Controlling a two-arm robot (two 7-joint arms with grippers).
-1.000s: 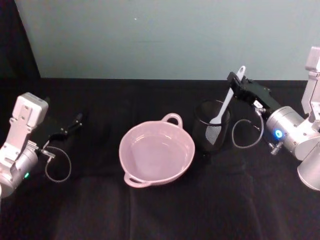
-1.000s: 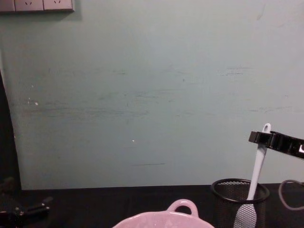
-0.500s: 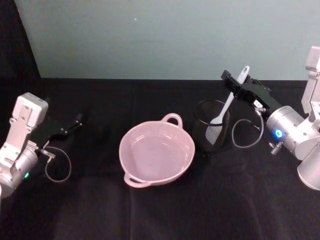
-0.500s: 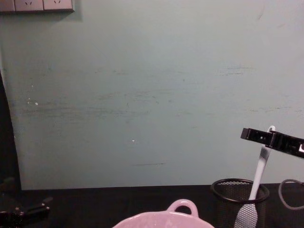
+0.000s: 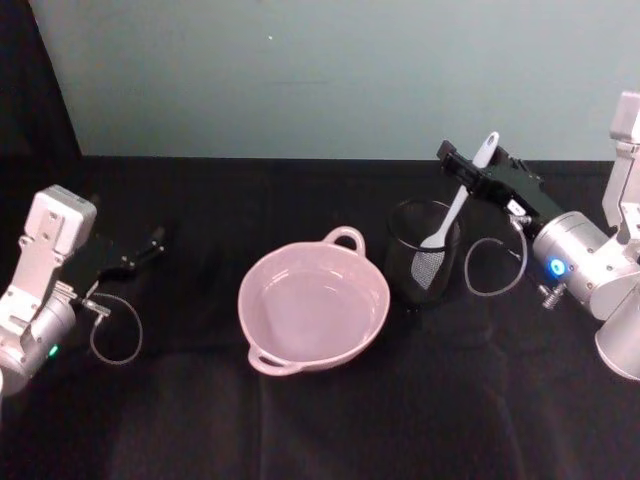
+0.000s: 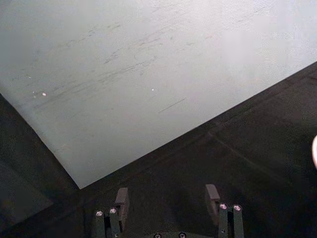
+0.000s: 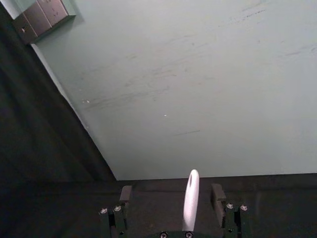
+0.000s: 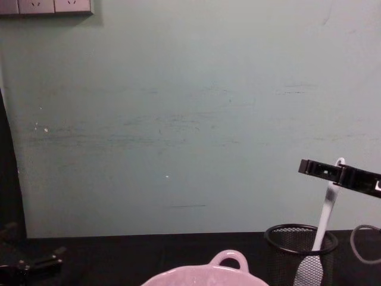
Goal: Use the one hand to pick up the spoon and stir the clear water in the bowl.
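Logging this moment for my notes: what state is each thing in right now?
Right gripper: jaws open, either side of the spoon handle, not clamped.
Spoon: leaning upright in the mesh cup, scoop down.
Mesh cup: upright beside the bowl.
Bowl: upright on the table, holding clear water.
Left gripper: jaws open, empty, parked apart.

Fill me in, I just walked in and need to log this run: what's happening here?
The right gripper has just let go of the handle of the white spoon, which stands in the black mesh cup. Its jaws are open on either side of the handle, no longer closed. The pink bowl sits beside the cup, untouched. The left gripper rests idle on the table's left side.
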